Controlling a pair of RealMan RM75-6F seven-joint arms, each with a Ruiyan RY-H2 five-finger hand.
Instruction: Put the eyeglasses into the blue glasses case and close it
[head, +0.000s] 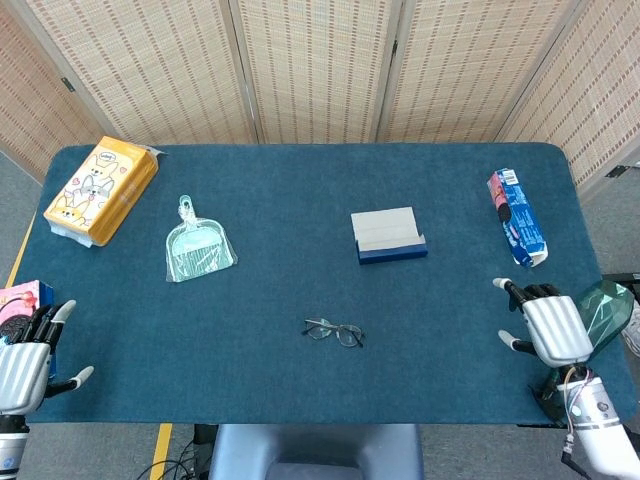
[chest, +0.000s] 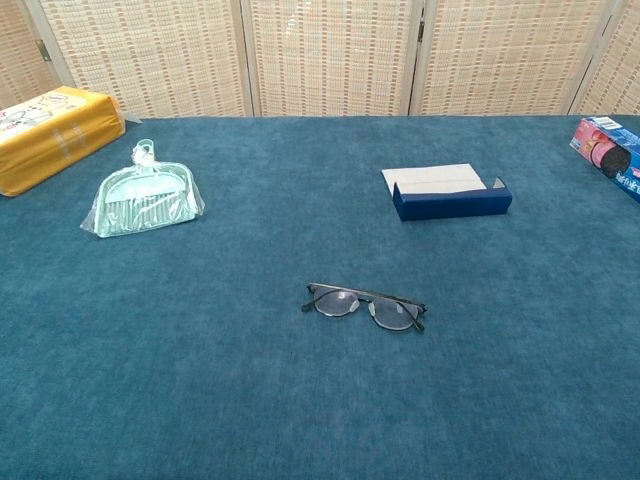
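A staged robot test room, blue felt-covered desk (head: 300, 190), woven bamboo folding screens (head: 310, 70) closing off the far side, grey floor with yellow tape line (head: 160, 440) at near left

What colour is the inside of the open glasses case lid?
Pale grey-white; the glasses case body is dark blue. Shows best in the chest view.

Left hand (head: 22, 368) and right hand (head: 550, 325) empty (fingers spread)
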